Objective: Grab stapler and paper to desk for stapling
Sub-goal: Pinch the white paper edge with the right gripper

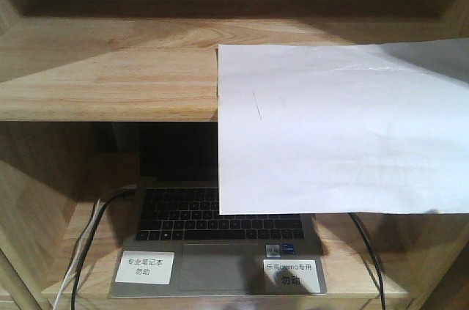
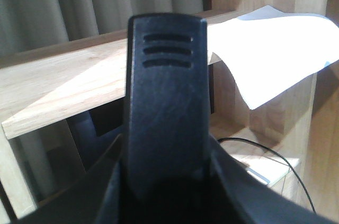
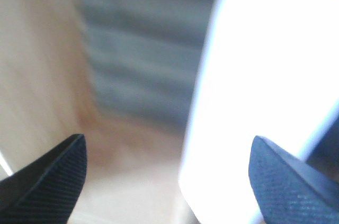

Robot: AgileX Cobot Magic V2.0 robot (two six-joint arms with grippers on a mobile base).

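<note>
- Front view: the paper (image 1: 337,127) droops off the shelf (image 1: 110,83) at three o'clock; it looks floppy, so pinch its overhang.
- Left wrist: left gripper (image 2: 169,203) seemingly clamps the stapler, which looks rigid, dead centre.
- Right wrist: right gripper (image 3: 169,181) spread wide, paper (image 3: 265,86) at two o'clock.

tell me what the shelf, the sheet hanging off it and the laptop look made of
The shelf: light wood or wood veneer, matte, going by the grain lines. The paper: thin white paper, matte; it creases and droops over the shelf edge. The laptop: grey deck, probably metal, possibly painted plastic; keys dark, likely plastic.
</note>
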